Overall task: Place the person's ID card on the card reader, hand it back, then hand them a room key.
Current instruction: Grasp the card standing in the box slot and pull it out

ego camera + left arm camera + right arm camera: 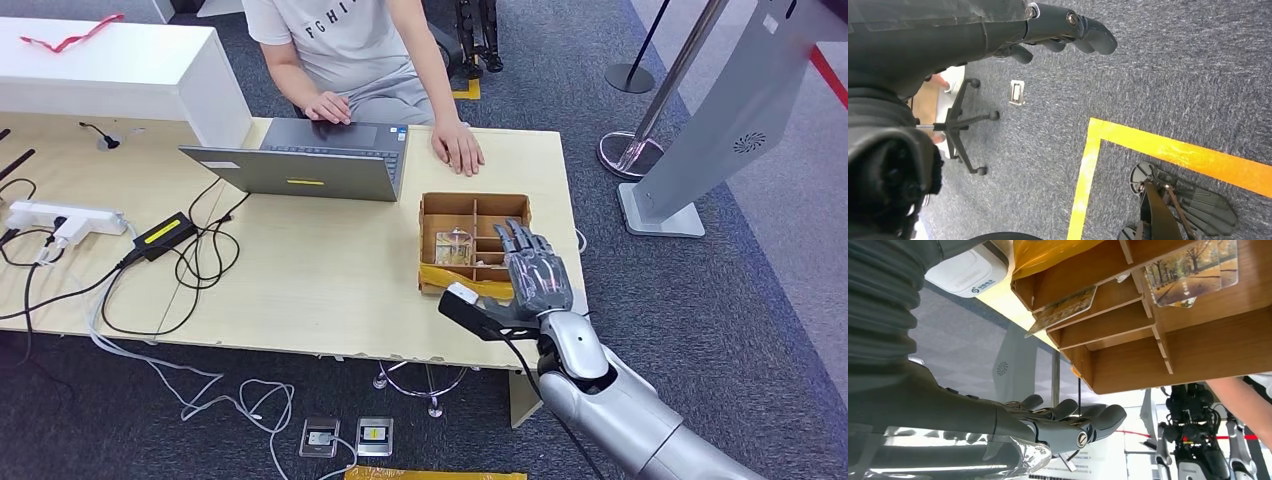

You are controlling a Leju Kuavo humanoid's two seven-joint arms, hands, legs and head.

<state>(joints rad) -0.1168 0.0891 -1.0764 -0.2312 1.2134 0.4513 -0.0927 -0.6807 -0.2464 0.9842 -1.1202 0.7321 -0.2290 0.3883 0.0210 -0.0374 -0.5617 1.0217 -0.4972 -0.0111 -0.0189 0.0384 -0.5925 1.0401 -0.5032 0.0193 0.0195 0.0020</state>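
Room key cards (455,246) and the card reader (461,293) both sit on the pale wooden table (330,290), the largest thing in the head view. At its 12 o'clock edge sits a person (340,45) in a grey shirt, one hand on the keyboard of an open grey laptop (305,165), the other flat on the tabletop. At 4 o'clock from the laptop stands a wooden divider box (475,205), with yellow tape along its near edge. The right hand (535,270) hovers at the box's 5 o'clock corner, its fingers stretched out and slightly apart, holding nothing; the right wrist view shows the same empty, extended fingers (1098,417). The left hand (1068,27) hangs over grey carpet crossed by a yellow floor line (1168,150), its fingers loosely extended with nothing in them. The key cards, printed with an autumn tree scene, lie in the box's compartments, one leaning against a divider. The small white reader lies just outside the box at 5 o'clock, partly hidden by the wrist.
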